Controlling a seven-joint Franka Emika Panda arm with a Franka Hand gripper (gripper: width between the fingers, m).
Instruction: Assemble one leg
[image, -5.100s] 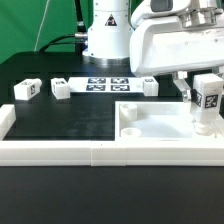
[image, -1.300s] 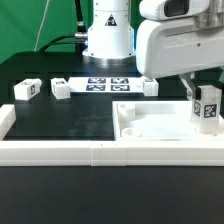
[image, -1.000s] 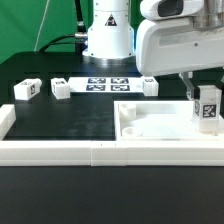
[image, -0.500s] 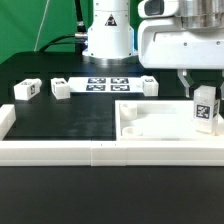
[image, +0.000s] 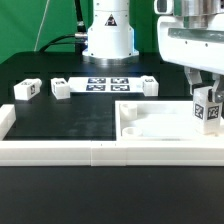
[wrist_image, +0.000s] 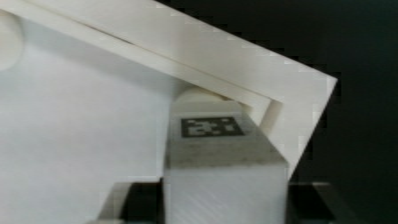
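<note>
The claw (image: 207, 96) is clamped on 1 upright leg (image: 208, 113) standing at a corner of the white panel (image: 152, 126)

Leg (wrist_image: 217, 165) clamped between the gripper's (wrist_image: 221, 204) two dark fingers (wrist_image: 143, 204), long axis pointing away from the camera. Black-and-white tag (wrist_image: 212, 127) near its far end, facing the camera. Far end sits at the corner of the white panel (wrist_image: 80, 130), just inside the raised rim (wrist_image: 222, 72); contact unclear. Black table (wrist_image: 338, 40) beyond the rim.
</note>
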